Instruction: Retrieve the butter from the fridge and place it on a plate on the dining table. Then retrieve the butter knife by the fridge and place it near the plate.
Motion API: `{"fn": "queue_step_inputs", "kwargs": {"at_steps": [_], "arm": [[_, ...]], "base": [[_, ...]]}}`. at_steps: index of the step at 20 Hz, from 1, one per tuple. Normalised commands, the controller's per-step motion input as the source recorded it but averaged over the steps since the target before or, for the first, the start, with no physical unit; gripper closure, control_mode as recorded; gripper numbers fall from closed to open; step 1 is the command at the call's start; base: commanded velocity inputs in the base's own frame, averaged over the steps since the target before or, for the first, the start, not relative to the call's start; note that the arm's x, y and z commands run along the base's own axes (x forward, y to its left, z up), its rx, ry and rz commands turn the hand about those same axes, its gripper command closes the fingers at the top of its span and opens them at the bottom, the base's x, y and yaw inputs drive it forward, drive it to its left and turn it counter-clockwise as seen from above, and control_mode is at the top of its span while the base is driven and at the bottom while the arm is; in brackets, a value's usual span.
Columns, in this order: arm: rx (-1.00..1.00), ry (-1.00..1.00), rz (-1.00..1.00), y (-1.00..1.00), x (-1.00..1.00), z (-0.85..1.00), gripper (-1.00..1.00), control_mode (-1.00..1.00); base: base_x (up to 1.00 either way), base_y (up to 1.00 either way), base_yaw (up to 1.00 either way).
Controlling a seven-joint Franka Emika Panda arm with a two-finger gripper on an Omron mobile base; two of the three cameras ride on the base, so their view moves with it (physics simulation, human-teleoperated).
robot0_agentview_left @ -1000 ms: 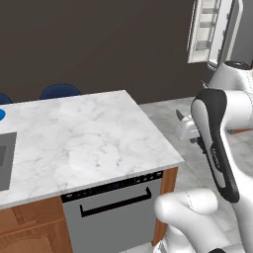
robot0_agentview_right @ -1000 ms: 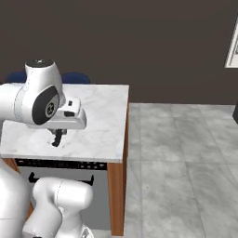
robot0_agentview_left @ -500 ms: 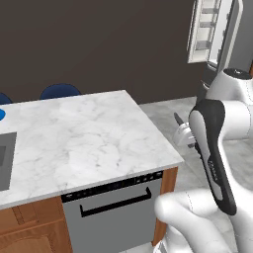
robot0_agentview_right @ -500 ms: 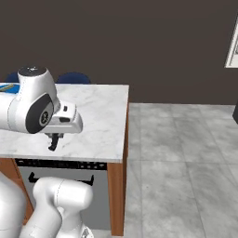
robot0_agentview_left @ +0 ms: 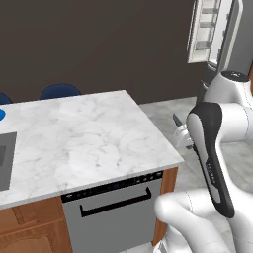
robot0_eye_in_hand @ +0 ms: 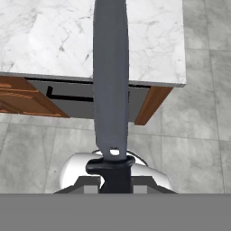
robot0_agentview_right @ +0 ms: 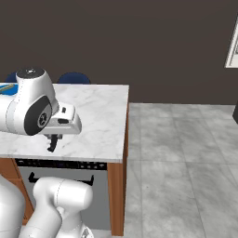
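Observation:
My gripper (robot0_eye_in_hand: 114, 179) is shut on the handle of the butter knife (robot0_eye_in_hand: 110, 76), whose grey blade points away over the floor toward the dining table (robot0_eye_in_hand: 149, 36). In the right base view the gripper (robot0_agentview_right: 52, 143) hangs by the marble table's near edge with the dark knife (robot0_agentview_right: 52, 145) in it. From the left base, the gripper (robot0_agentview_left: 182, 136) sits just off the table's right corner. The blue plate (robot0_agentview_right: 9, 89) lies at the table's far left with a pale stick on it, probably the butter (robot0_agentview_right: 4, 88). The fridge (robot0_agentview_left: 217, 34) stands open at the back right.
A grey sink (robot0_agentview_left: 5, 158) is set into the table at the left. A dishwasher front (robot0_agentview_left: 111, 210) with a dark handle sits under the near edge. Blue chairs (robot0_agentview_left: 59, 91) stand behind the table. Grey tiled floor (robot0_agentview_right: 186, 153) spreads to the right.
The arm has turned and dipped a little, carrying the knife slightly left and down beside the table's corner. The grip on the knife is unchanged.

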Motion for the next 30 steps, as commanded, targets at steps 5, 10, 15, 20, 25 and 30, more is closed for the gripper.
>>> {"fn": "queue_step_inputs", "kwargs": {"at_steps": [5,10,15,20,25,30], "arm": [[0.0,0.0,0.0,0.0,0.0,0.0,1.0,-1.0],[0.0,0.0,0.0,0.0,0.0,0.0,1.0,1.0],[0.0,0.0,0.0,0.0,0.0,0.0,1.0,1.0],[0.0,0.0,0.0,0.0,0.0,0.0,1.0,1.0],[0.0,0.0,0.0,0.0,0.0,0.0,1.0,1.0],[0.0,0.0,0.0,0.0,0.0,0.0,1.0,1.0]], "base": [[0.0,0.0,0.0],[0.0,-0.01,0.0],[0.0,-0.33,0.0],[0.0,-0.6,0.0],[0.0,-0.82,0.0],[0.01,-1.0,0.07]]}}
